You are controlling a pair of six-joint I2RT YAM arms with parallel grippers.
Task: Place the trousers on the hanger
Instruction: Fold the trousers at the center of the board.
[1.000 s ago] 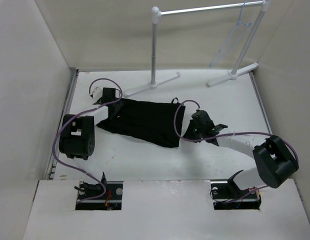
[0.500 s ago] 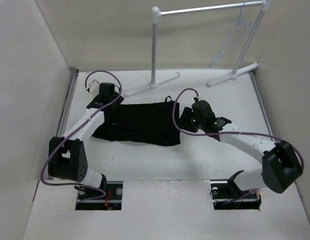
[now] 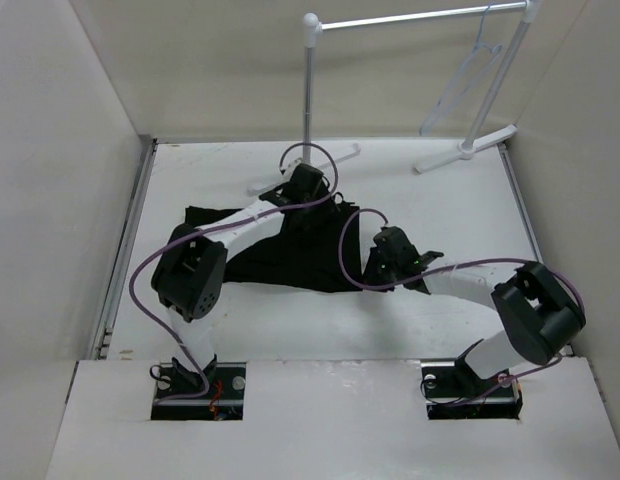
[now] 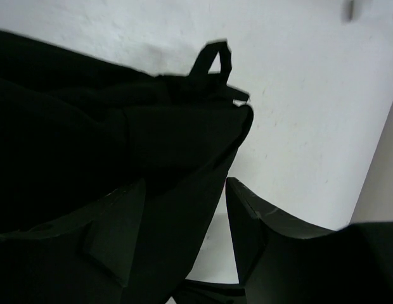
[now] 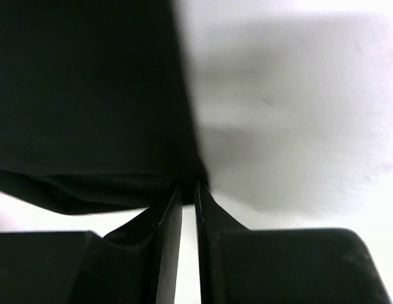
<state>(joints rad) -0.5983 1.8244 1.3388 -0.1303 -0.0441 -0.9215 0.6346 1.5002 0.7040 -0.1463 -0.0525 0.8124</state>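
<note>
The black trousers (image 3: 255,255) lie crumpled across the middle of the table. My left gripper (image 3: 315,195) hovers over their far right end, by the drawstrings. In the left wrist view this gripper (image 4: 184,212) is open, a fold of the trousers (image 4: 89,126) lies between its fingers (image 4: 114,234), and a drawstring loop (image 4: 215,57) sticks up beyond. My right gripper (image 3: 373,265) sits at the near right edge of the trousers. In the right wrist view it (image 5: 187,187) is shut, pinching the hem of the trousers (image 5: 89,95). The pale hanger (image 3: 468,80) hangs from the rail at the back right.
A white tubular rail stand (image 3: 308,90) stands at the back, its feet (image 3: 465,152) resting on the white table (image 3: 450,210). Beige walls close in the left, right and back sides. Purple cables loop above both arms.
My left arm has swung from the far left end of the trousers across to their far right end. The right gripper has drawn slightly nearer, and the cloth lies about as wide as before.
</note>
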